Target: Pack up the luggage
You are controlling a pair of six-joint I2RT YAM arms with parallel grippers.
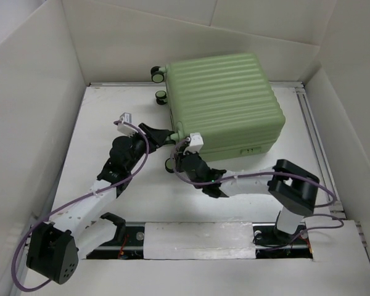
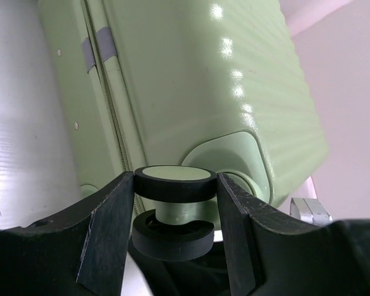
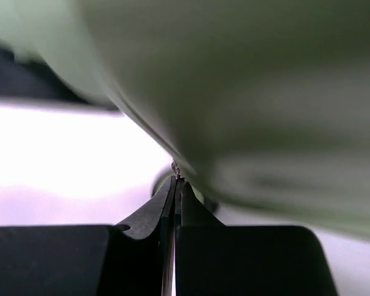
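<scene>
Nearest the robot, the left arm (image 1: 92,206) and the right arm (image 1: 259,182) reach out across the white worktop (image 1: 142,191). The left jaws are closed on a wheel (image 2: 176,174) of the luggage (image 1: 225,98), with one finger touching each side of it. A second black wheel ring (image 2: 172,237) sits just under the held one, down between the same fingers. The right jaws are pressed tight shut, right at the rounded edge of the green shell (image 3: 265,92). A tiny shiny bit (image 3: 176,168) shows at their very tip. It may be a zip tab, but the close view is too blurry to say, so I cannot tell if they pinch anything. Just past both sets of jaws the big luggage lies flat on the worktop with its lid down. The zip line (image 2: 108,111) runs away from the left jaws along the side, and it looks closed there. Two more wheels (image 1: 155,73) stick out at the far corner, well past the jaws. No loose things to pack can be seen. I think the filling is done, and what is left is finishing the zip or setting the luggage straight.
</scene>
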